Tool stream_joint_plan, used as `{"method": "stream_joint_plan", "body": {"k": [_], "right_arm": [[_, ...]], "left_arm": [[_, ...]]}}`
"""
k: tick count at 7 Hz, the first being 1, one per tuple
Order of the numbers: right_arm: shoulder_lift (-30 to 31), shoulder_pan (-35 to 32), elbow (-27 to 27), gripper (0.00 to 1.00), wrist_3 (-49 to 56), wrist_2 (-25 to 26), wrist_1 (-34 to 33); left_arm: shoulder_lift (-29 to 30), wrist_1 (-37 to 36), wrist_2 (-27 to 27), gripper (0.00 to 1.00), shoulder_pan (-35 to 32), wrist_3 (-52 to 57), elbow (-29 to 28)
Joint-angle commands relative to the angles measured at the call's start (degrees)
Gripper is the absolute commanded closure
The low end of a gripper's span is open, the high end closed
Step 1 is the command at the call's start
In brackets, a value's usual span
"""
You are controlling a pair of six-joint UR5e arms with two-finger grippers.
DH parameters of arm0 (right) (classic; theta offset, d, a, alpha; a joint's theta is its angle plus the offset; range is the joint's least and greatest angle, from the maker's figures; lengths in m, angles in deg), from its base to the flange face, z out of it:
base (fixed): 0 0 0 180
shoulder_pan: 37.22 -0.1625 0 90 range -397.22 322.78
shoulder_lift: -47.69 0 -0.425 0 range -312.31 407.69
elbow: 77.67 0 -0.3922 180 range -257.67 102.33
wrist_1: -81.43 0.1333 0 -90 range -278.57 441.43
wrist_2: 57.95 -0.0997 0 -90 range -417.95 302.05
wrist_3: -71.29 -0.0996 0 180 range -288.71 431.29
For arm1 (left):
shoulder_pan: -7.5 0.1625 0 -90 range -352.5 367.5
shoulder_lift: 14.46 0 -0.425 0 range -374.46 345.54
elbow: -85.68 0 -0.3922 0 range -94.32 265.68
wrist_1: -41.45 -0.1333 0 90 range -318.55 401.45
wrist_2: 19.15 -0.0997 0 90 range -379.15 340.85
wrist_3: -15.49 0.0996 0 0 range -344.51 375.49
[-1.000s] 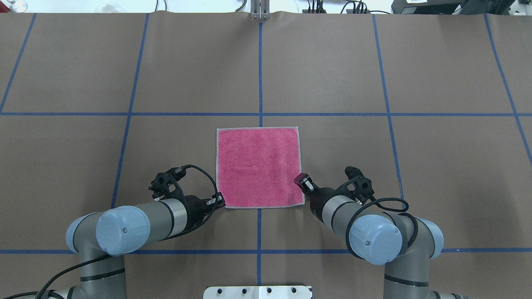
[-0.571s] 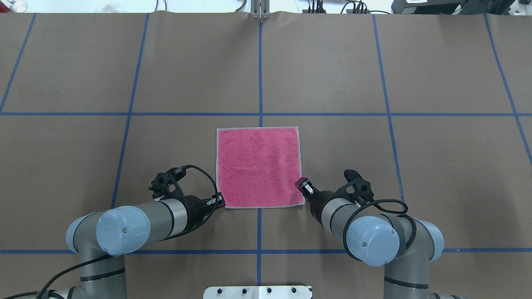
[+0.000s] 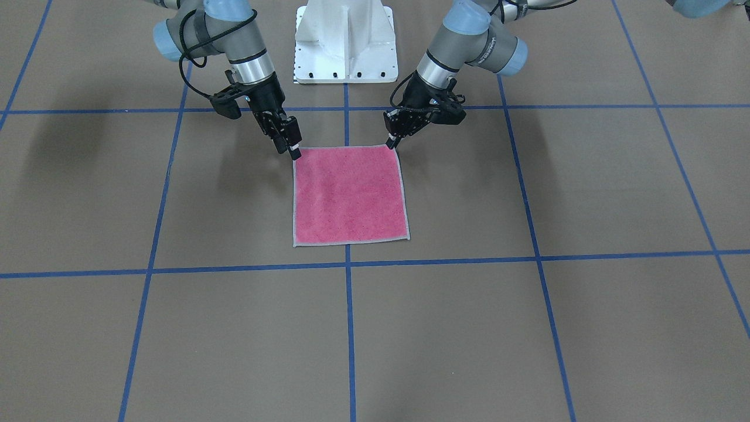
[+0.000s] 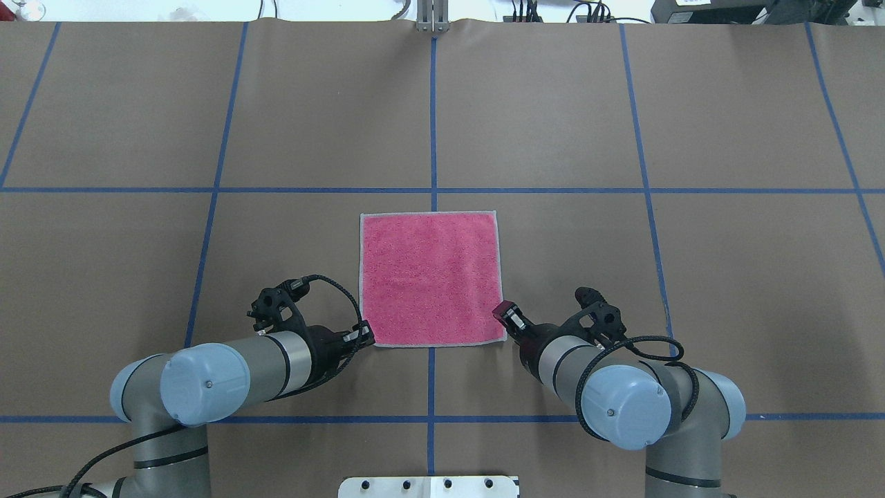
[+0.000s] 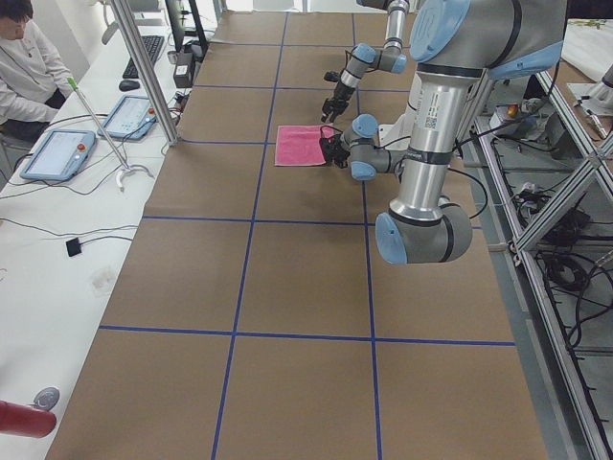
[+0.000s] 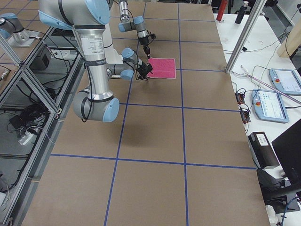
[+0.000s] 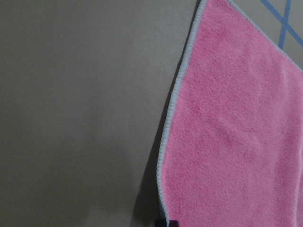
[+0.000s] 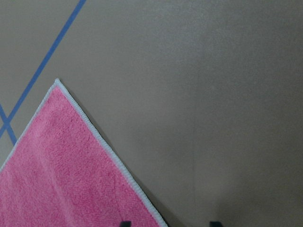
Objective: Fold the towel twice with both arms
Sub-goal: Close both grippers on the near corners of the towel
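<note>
Towel [image 4: 429, 277] lies flat, neither fold made yet; left gripper [image 4: 366, 338] looks pinched on one near corner, right gripper [image 4: 504, 310] hangs spread by the other.

Pink towel [image 6: 162, 68] flat; right claw [image 6: 146, 71] by its near robot-side corner, left claw [image 6: 149, 56] by the other near one.

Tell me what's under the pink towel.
The towel lies flat on the brown table, across a blue tape line. Its lower face and the covered tape are hidden.
</note>
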Motion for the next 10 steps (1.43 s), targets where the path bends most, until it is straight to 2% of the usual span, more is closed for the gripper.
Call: {"method": "stream_joint_plan", "body": {"k": [1, 3, 4, 6, 8, 9, 10], "right_arm": [[-0.4, 1.0, 0.3, 0.37, -0.4, 0.2, 0.0], [-0.4, 1.6, 0.3, 0.37, -0.4, 0.4, -0.1], [-0.5, 1.6, 0.2, 0.42, -0.5, 0.4, -0.1], [-0.4, 1.6, -0.1, 0.77, -1.8, 0.6, 0.1], [-0.4, 1.5, -0.6, 1.0, -2.9, 1.1, 0.1], [-0.3, 1.3, -0.8, 1.0, -2.9, 1.6, 0.1], [0.4, 1.1, -3.5, 1.0, -2.9, 1.6, 0.0]], "left_arm": [[0.0, 0.0, 0.0, 1.0, -0.1, 0.0, 0.0], [0.0, 0.0, 0.0, 1.0, -0.1, 0.0, 0.0], [0.0, 0.0, 0.0, 1.0, -0.1, 0.0, 0.0], [0.0, 0.0, 0.0, 1.0, -0.1, 0.0, 0.0], [0.0, 0.0, 0.0, 1.0, 0.0, 0.0, 0.0], [0.1, 0.0, 0.0, 1.0, 0.0, 0.0, 0.2], [0.0, 0.0, 0.1, 1.0, 0.0, 0.1, 0.7]]}}
